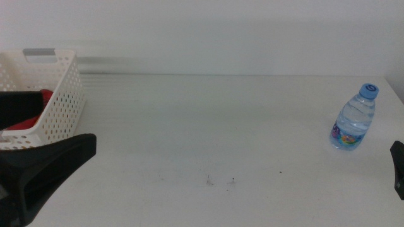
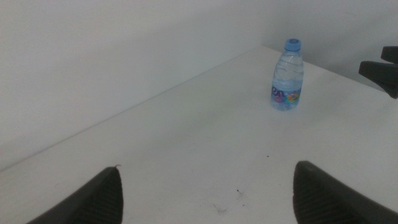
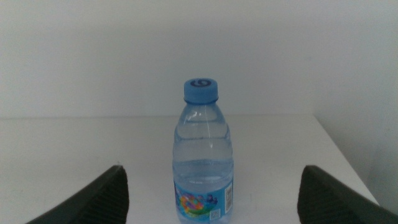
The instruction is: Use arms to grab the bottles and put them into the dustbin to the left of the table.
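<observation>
1. Standing upright at middle right of the middle view: water bottle (image 1: 355, 120), blue-capped, on the table (image 1: 208, 126).
2. Sitting at upper left: dustbin (image 1: 58, 94), something red (image 1: 38, 107) showing inside.
3. Waiting at lower left, jaws spread wide: left gripper (image 2: 208, 193).
4. Facing the bottle from the right edge, jaws gaping wide, touching nothing: right gripper (image 3: 214, 193).

Lighting: bright, even, diffuse; white surface (image 1: 208, 126) nearly washed out. Shadows: faint, soft beside the water bottle (image 1: 355, 118). Focus: bottle fairly sharp; left gripper (image 2: 205, 193) jaws soft-edged, blurred. Dustbin (image 1: 58, 94) rim slightly smeared.
</observation>
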`<control>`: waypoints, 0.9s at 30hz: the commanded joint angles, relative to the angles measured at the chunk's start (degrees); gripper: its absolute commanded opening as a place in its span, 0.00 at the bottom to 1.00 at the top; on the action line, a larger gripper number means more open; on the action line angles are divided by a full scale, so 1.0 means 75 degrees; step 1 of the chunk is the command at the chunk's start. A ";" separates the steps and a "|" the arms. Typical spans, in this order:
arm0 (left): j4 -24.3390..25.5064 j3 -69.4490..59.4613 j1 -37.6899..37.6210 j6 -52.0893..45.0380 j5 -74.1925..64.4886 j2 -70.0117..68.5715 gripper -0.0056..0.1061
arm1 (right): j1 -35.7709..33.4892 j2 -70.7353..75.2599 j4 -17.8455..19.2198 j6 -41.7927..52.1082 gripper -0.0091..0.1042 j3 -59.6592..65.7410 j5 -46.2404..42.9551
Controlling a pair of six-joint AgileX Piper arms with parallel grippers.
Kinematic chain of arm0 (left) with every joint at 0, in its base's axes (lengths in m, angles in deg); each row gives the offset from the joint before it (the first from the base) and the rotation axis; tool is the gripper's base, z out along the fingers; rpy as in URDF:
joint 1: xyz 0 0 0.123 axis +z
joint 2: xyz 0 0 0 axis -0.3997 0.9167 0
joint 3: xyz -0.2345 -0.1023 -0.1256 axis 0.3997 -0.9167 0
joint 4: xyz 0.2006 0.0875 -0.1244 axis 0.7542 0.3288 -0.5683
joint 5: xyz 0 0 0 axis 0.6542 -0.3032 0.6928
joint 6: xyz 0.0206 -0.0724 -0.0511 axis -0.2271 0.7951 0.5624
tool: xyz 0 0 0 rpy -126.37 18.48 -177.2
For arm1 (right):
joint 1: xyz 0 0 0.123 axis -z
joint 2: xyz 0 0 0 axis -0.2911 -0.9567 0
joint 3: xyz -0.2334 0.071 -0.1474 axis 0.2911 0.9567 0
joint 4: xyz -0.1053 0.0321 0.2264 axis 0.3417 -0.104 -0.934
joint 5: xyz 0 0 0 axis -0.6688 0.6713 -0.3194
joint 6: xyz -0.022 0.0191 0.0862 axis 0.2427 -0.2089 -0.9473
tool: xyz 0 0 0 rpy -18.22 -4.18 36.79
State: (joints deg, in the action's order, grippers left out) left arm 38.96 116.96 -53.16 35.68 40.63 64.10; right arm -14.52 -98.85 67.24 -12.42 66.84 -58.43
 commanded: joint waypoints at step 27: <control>-0.0041 -0.0011 -0.0017 0.0070 0.0120 -0.0026 0.89 | 0.0065 -0.4241 0.0959 0.0947 0.90 -0.1312 -0.2100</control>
State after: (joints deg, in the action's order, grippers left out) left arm 38.85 116.96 -53.16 35.96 40.73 64.10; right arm -14.52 -129.46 73.08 -6.49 58.35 -73.34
